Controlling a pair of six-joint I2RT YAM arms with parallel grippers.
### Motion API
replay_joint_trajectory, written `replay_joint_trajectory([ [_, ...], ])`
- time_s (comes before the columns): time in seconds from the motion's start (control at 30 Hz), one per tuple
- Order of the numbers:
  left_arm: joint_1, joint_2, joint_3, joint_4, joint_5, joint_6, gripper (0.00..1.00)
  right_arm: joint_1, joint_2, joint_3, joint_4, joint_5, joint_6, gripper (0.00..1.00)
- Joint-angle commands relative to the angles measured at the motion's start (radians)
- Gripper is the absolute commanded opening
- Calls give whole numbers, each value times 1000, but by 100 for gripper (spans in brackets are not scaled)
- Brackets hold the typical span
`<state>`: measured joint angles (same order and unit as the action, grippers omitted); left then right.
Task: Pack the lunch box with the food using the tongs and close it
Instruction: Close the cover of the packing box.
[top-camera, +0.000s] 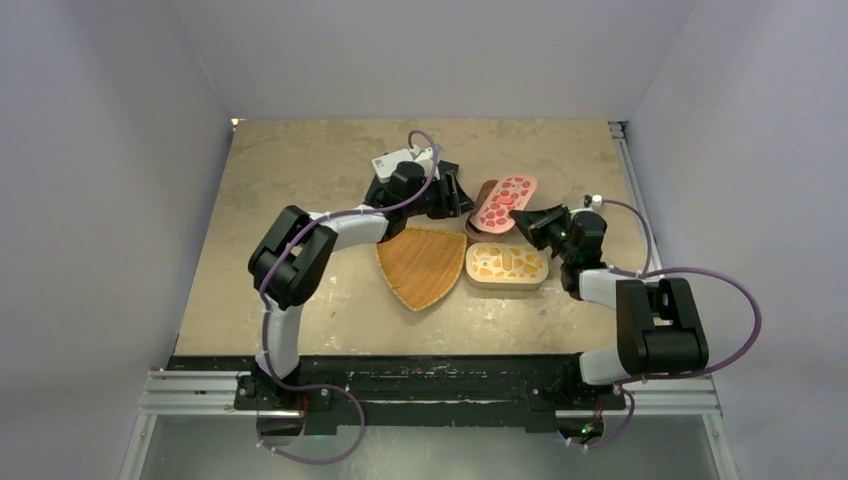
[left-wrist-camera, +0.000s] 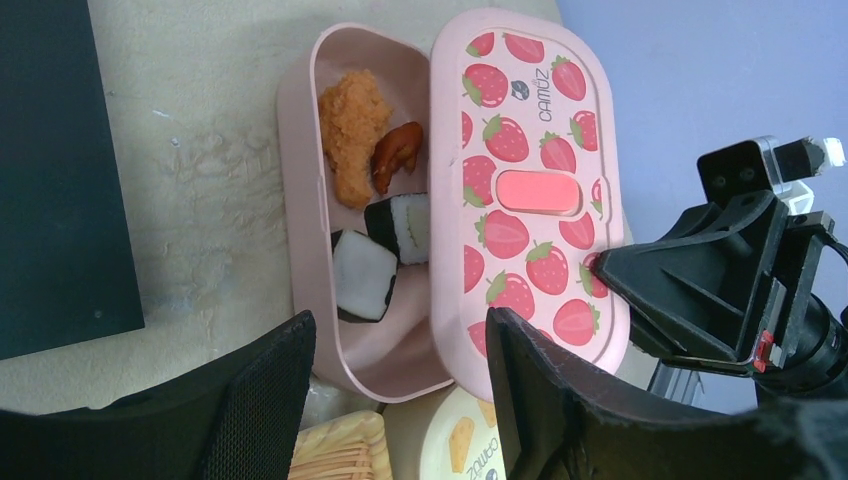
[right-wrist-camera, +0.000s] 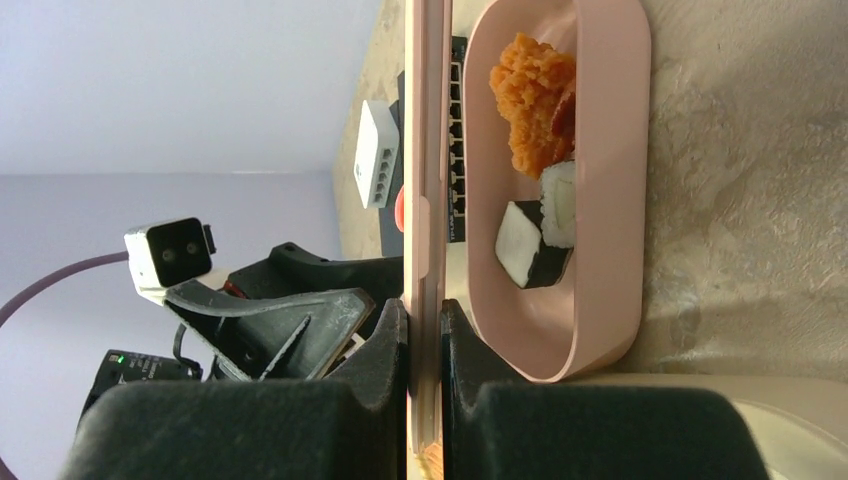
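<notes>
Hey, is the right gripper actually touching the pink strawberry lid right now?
Touching. In the right wrist view the right gripper clamps the pink strawberry-print plastic lid edge-on, black fingers pressed against both faces, no gap.

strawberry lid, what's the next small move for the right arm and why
Probably shift the strawberry lid sideways until it sits squarely over the pink box, before lowering it. The right gripper is shut on the lid's edge and holds it level, but the lid overlaps only one long side of the box, and the food inside is uncovered.
</notes>
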<state>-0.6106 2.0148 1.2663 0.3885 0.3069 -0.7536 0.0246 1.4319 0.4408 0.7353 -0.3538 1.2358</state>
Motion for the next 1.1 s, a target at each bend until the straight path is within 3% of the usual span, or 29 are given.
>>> replay_joint_trajectory([
  [0.0, 5, 25, 47, -8, 51, 29, 62, 25, 23, 39, 86, 39, 16, 0],
  [0.47, 17, 72, 82, -24, 92, 20, 62, 58, 133, 78, 132, 42, 19, 0],
  [1.07, 35, 115, 115, -56, 112, 26, 54, 57, 233, 134, 138, -32, -42, 0],
])
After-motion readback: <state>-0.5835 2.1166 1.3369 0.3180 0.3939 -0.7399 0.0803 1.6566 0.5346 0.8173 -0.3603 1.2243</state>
